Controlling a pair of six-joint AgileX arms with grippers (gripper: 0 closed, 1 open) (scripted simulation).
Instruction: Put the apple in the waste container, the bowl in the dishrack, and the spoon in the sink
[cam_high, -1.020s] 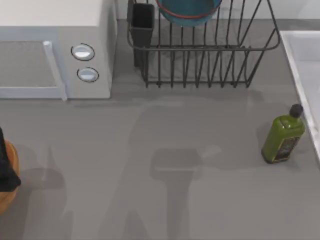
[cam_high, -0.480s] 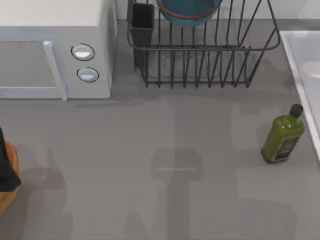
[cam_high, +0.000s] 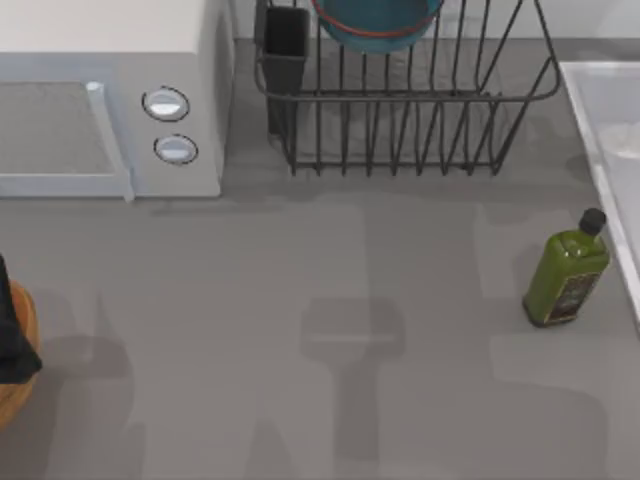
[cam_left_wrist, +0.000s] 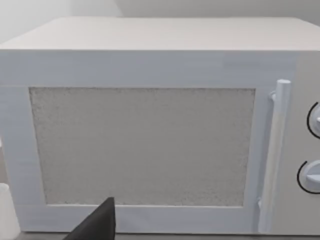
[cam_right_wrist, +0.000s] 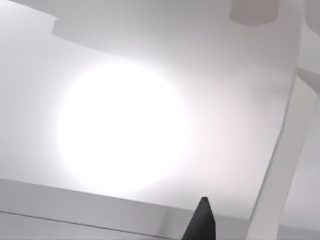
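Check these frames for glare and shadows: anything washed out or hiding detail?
Right wrist view: a big round white glare blows out the middle, leaving pale surfaces hard to identify. Top view: even light, soft arm shadows across the grey table beside the green bottle. Left wrist view: the microwave is evenly lit, no glare.

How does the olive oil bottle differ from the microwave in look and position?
The olive oil bottle is small, green, dark-capped and stands upright near the table's right edge beside the sink; the microwave is a large white box with two round knobs, at the left. The bottle stands apart in the open; the microwave sits beside the dishrack. Both rest on the grey table.
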